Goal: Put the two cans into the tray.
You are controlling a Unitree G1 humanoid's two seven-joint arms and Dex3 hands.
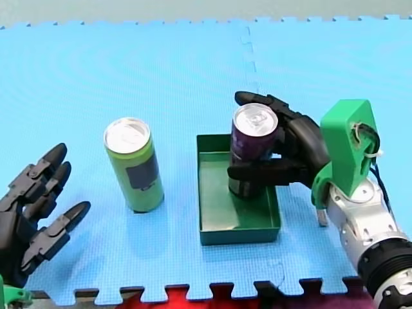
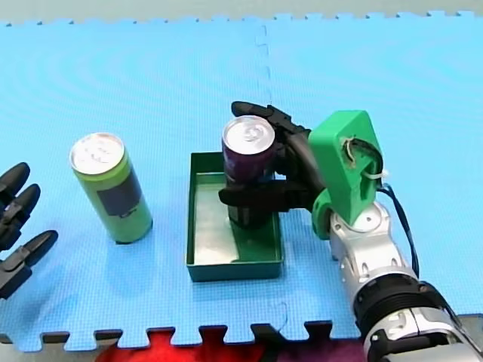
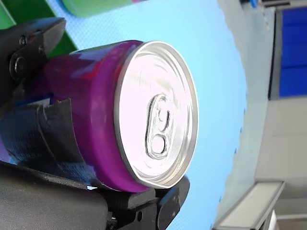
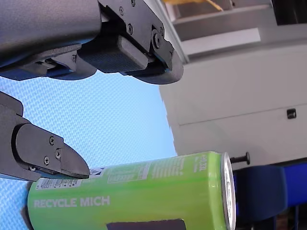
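Note:
A purple can (image 1: 252, 149) stands upright inside the green tray (image 1: 212, 222), toward its far end. My right hand (image 1: 278, 147) is wrapped around it, one finger behind the top, another across the front. The first wrist view shows this can's silver lid (image 3: 158, 125) and purple side with dark fingers (image 3: 33, 48) against it. A green can (image 1: 134, 165) stands upright on the blue mat to the left of the tray, free of any hand. My left hand (image 1: 40, 206) is at the near left, apart from the green can, which lies sideways in the second wrist view (image 4: 129, 199).
The blue foam mat (image 1: 161, 71) covers the whole work surface, with its toothed front edge (image 1: 193, 290) near me. The near half of the tray floor (image 2: 238, 249) is bare. A grey wall and shelf (image 4: 230, 76) show beyond the mat.

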